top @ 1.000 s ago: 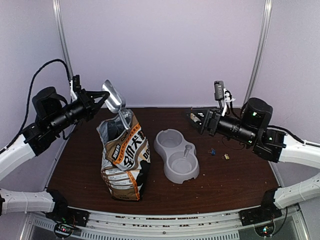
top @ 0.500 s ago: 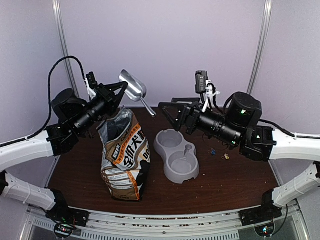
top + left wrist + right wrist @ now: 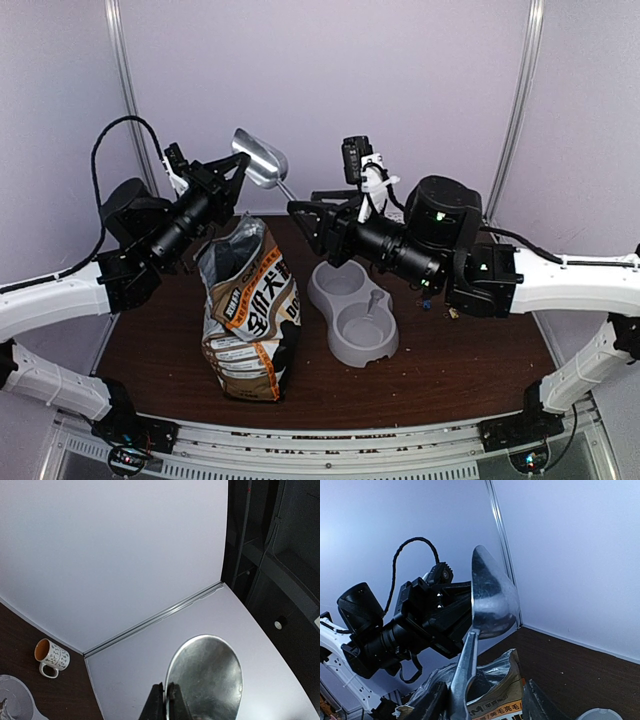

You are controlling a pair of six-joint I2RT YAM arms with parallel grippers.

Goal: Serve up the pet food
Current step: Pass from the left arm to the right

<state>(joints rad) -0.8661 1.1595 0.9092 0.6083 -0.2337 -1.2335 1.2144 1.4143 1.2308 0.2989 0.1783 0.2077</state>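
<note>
No kibble shows in any view. The tan printed bag (image 3: 250, 310) stands open at the left; its mouth (image 3: 495, 690) is dark inside. My left gripper (image 3: 232, 172) is raised above the bag and shut on the rim of a metal scoop (image 3: 262, 160); its fingertips (image 3: 167, 700) pinch the rim of the scoop bowl (image 3: 210, 680). The scoop (image 3: 490, 595) looks empty. My right gripper (image 3: 305, 215) is open and level with the scoop handle (image 3: 465, 670), which runs between its fingers (image 3: 540, 702), close to the left one. The grey double bowl (image 3: 352, 310) sits right of the bag.
A white patterned mug (image 3: 51, 656) lies on its side on the dark table near the back wall in the left wrist view. The two arms nearly meet above the bag and the bowl. Purple walls enclose the table on three sides.
My left gripper lifted the scoop up and clear of the bag. My right arm swung left and upward, bringing its open fingers around the scoop handle.
</note>
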